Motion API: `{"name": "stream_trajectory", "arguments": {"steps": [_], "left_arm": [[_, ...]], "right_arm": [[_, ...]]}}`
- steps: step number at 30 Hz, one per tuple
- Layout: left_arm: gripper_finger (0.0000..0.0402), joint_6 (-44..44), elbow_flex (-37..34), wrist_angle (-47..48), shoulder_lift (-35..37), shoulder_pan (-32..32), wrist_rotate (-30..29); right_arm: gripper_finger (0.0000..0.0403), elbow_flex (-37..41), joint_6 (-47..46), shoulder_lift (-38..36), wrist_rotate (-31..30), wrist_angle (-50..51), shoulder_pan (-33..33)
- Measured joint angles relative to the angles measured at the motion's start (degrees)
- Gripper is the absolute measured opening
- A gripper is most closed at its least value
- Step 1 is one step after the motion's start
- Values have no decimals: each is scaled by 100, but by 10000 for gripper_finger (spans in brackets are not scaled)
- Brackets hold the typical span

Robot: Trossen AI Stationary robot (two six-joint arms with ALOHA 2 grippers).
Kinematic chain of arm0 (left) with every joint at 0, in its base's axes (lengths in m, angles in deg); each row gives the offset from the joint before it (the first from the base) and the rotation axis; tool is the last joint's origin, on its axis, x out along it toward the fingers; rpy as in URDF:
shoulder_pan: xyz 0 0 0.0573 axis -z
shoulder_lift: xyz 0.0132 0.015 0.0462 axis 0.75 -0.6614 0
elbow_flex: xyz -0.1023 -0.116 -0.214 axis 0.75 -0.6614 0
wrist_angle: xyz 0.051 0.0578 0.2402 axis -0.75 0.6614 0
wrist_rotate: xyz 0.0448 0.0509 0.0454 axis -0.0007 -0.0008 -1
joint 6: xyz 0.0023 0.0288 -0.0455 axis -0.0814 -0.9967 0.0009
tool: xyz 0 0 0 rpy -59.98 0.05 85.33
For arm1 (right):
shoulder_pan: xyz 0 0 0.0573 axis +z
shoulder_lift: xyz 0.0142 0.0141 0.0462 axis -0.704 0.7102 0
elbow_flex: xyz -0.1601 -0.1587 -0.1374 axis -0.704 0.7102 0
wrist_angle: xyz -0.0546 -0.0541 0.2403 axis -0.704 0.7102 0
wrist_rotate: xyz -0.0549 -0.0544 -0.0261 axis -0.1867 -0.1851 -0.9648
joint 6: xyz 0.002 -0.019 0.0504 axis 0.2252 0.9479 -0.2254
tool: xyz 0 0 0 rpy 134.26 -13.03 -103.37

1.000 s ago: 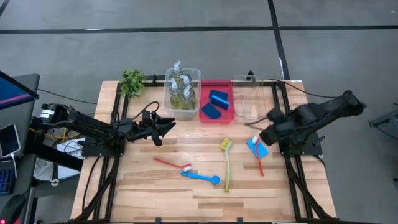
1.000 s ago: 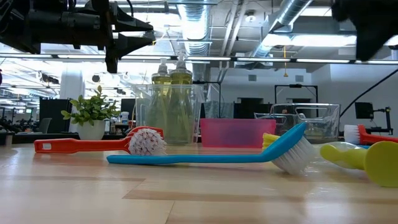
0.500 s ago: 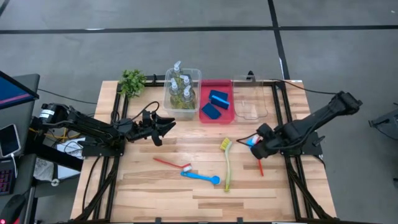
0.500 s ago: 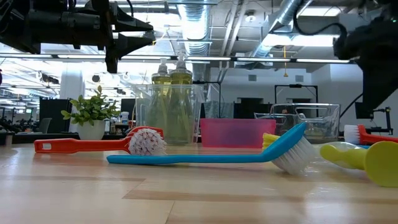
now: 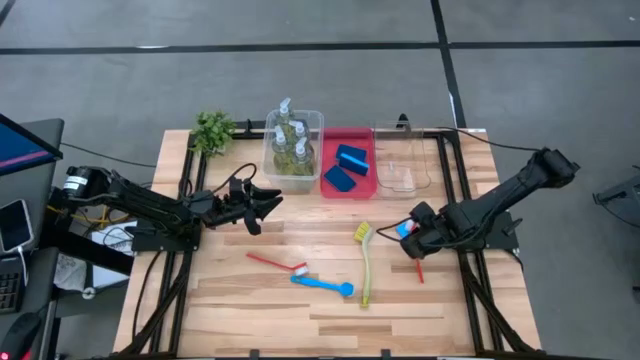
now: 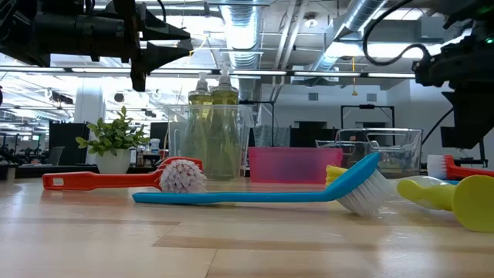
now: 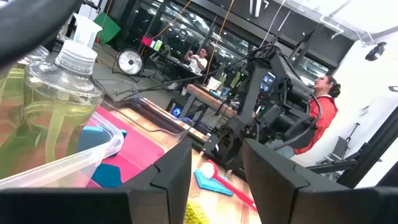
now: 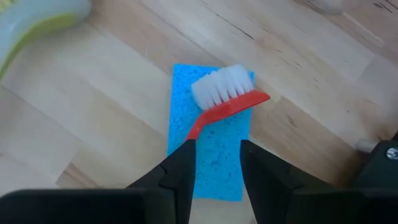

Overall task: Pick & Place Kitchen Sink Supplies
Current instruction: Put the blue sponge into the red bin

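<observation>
A blue sponge lies flat on the table's right part, with the white-bristled head of a red brush resting on it. My right gripper hangs open just over them, a finger on each side of the brush's handle; in the high view it covers most of the sponge. My left gripper waits open in the air at mid-left, near the clear tub of pump bottles. A red brush, a blue brush and a yellow-green brush lie flat in the middle.
A red tray at the far side holds three blue sponges. An empty clear tub stands right of it. A small plant sits at the far left corner. People and desks show in the room beyond the table.
My right gripper has come down and toward the table's left, from beside the blue sponge to right over it, tipping its fingers downward as the arm stretched out. The sponge and brushes have stayed where they were.
</observation>
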Motion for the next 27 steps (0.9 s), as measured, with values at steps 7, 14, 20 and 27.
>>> {"name": "stream_trajectory", "arguments": {"steps": [7,14,20,27], "left_arm": [[144,0,0,1,0,0,0],[144,0,0,2,0,0,0],[144,0,0,5,-2,0,0],[144,0,0,17,0,0,2]], "right_arm": [[118,0,-138,535,11,-1,0],[118,0,-139,1125,184,-93,0],[118,0,131,1505,295,-754,0],[118,-7,674,1855,295,-1801,0]]}}
